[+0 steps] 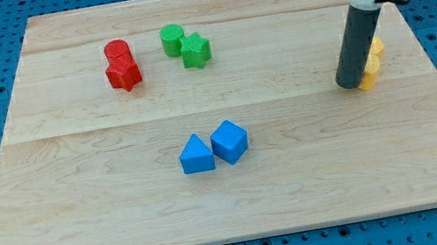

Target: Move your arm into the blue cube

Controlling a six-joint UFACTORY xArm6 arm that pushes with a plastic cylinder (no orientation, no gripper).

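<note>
The blue cube (230, 141) sits near the middle of the wooden board (82, 208), touching a blue triangular block (196, 155) on its left. My tip (349, 84) is at the view's right, far from the blue cube, up and to the right of it. The rod stands right against two yellow blocks (371, 63), which it partly hides.
A red cylinder (117, 51) and a red star block (124, 73) sit together at the upper left. A green cylinder (172, 38) and a green star block (196, 50) sit beside them, toward the top middle.
</note>
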